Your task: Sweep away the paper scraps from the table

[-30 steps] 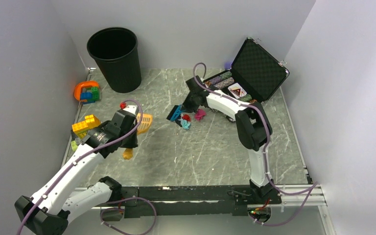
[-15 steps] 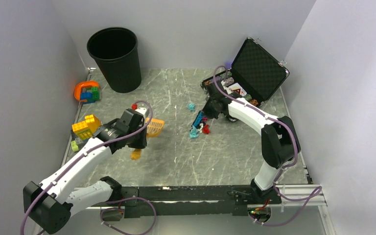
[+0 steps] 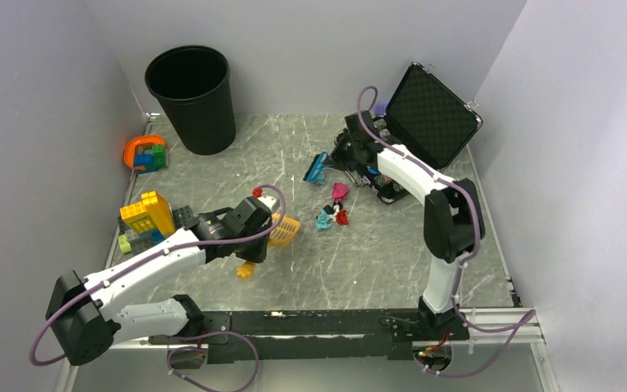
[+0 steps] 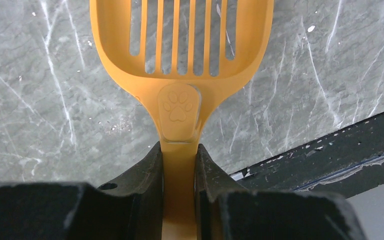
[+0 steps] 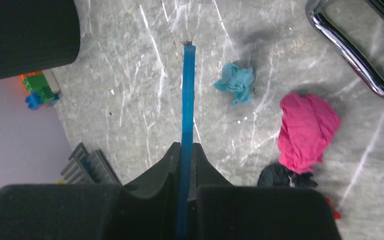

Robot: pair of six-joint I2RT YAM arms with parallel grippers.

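Pink [image 3: 340, 191], teal [image 3: 324, 219] and red [image 3: 342, 217] paper scraps lie in a loose cluster on the table [image 3: 375, 253], right of centre. My right gripper [image 3: 339, 155] is shut on a blue brush [image 3: 318, 167], just behind the cluster. In the right wrist view the brush [image 5: 187, 90] stands edge-on, with a teal scrap [image 5: 236, 81], a pink one [image 5: 305, 131] and a black one [image 5: 280, 176] to its right. My left gripper [image 3: 263, 233] is shut on the handle of an orange slotted scoop [image 3: 284, 230] [image 4: 180, 60], left of the scraps.
A black bin [image 3: 190, 96] stands at the back left. Toy bricks [image 3: 144, 214] and an orange holder [image 3: 144, 152] lie along the left edge. An open black case [image 3: 429, 114] sits at the back right. The metal rail [image 4: 330, 150] runs along the near edge.
My left arm has carried the scoop rightward toward the scraps. My right arm swept the scraps a little toward the near right, then drew the brush back behind them.
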